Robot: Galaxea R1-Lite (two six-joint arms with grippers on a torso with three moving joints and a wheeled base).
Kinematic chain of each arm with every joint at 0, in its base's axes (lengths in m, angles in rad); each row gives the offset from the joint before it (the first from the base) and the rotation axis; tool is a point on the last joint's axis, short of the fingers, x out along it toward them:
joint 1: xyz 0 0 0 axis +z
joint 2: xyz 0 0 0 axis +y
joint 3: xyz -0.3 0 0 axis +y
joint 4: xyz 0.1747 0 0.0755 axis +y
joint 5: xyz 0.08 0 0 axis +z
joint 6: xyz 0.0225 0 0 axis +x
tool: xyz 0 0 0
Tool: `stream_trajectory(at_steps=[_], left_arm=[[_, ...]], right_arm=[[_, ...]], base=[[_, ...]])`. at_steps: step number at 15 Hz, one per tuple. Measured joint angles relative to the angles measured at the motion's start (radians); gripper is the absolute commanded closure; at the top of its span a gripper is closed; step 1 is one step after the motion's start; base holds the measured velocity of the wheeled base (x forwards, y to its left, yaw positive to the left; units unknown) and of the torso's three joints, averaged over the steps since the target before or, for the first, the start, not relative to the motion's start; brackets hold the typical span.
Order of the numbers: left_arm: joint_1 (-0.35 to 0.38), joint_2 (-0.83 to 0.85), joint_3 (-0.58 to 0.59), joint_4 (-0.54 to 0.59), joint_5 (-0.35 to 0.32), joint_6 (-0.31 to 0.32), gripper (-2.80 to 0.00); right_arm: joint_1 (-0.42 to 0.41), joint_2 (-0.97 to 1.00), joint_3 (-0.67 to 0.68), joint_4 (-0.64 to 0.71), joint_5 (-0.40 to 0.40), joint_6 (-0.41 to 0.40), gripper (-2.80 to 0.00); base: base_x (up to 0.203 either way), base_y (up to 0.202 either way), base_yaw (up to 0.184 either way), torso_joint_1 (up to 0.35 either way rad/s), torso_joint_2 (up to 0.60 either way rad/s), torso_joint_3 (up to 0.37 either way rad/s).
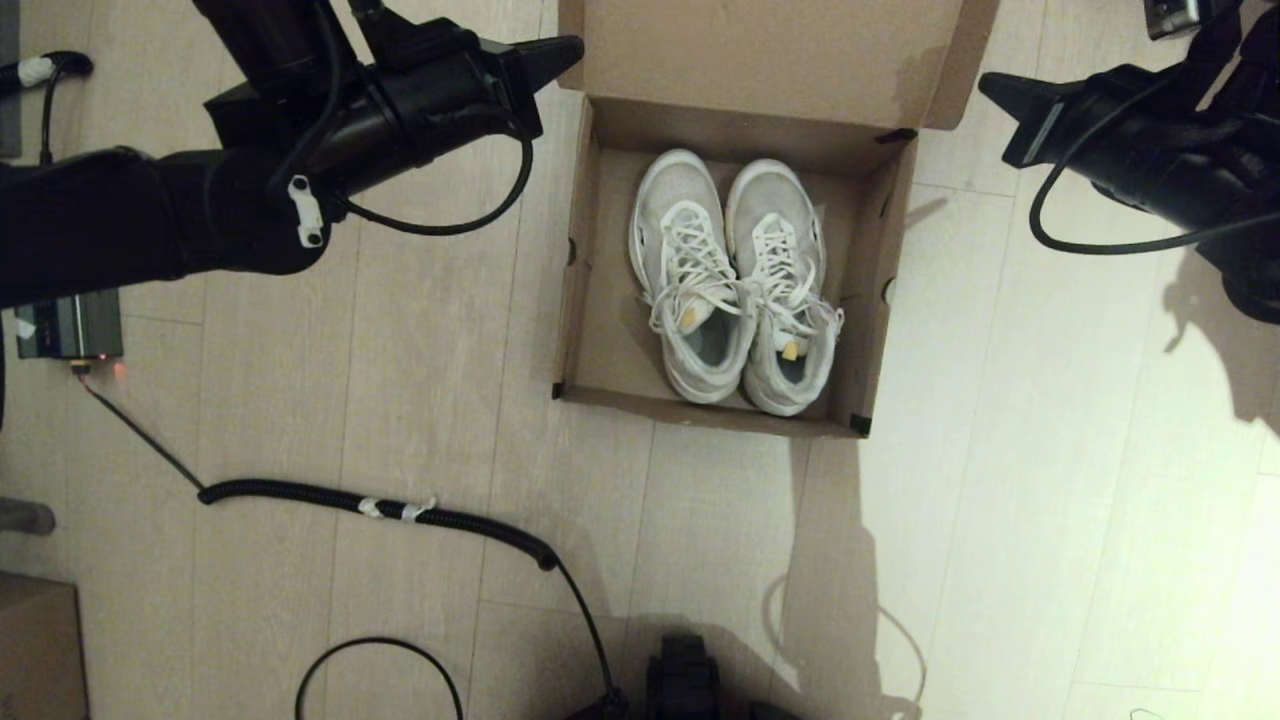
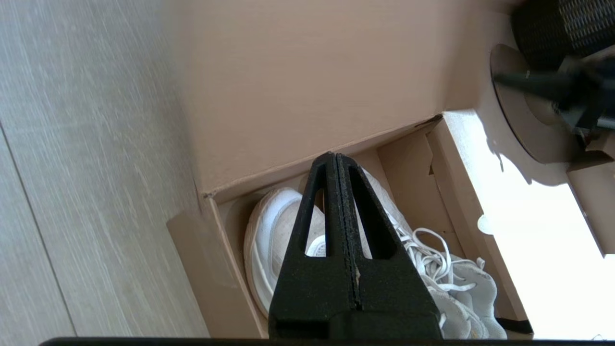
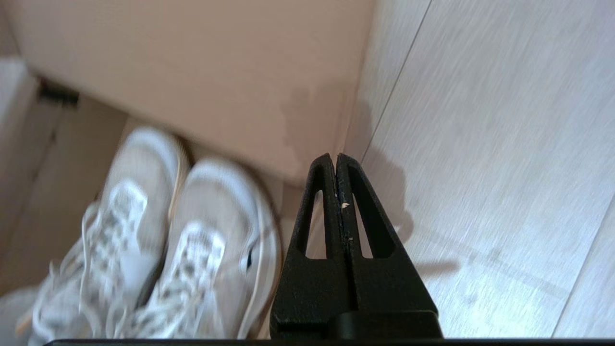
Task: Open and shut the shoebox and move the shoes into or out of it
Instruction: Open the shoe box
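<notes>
Two shoes (image 1: pixel 735 280) in open shoebox (image 1: pixel 590 330), lid cropped.

Pale wood-look plank floor (image 1: pixel 1000 520), lit brightest on the right with hard shadows. A black coiled cable (image 1: pixel 400 512) snakes across it, a small grey device (image 1: pixel 68 325) with a red light sits at left, and a plain carton (image 1: pixel 35 650) pokes in bottom left.

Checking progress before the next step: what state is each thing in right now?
Shoebox: open, lid folded back.
Shoes: both inside the box, side by side, laced.
Left pincer: shut, empty, beside the lid's left edge.
Right pincer: shut, empty, to the right of the lid.
</notes>
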Motion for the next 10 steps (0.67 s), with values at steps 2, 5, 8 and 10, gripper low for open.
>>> stream_trajectory(at_steps=[2,5,8,10], left_arm=[[0.0,-0.001,0.0,0.0,0.011,0.004,0.0],[0.003,0.013,0.009,0.001,0.088,0.008,0.0],[0.008,0.036,0.061,0.01,0.167,0.01,0.0],[0.013,0.039,0.113,0.005,0.173,0.01,0.0]], right_arm=[[0.001,0.005,-0.035,0.002,-0.001,0.004,0.0],[0.001,0.008,-0.009,0.004,-0.001,0.003,0.0],[0.011,0.008,0.088,0.0,0.0,-0.001,0.0],[0.016,0.004,0.138,0.001,0.001,-0.002,0.0]], base=[[0.0,0.0,0.0,0.0,0.0,0.0],[0.0,0.0,0.0,0.0,0.0,0.0],[0.0,0.0,0.0,0.0,0.0,0.0],[0.0,0.0,0.0,0.0,0.0,0.0]])
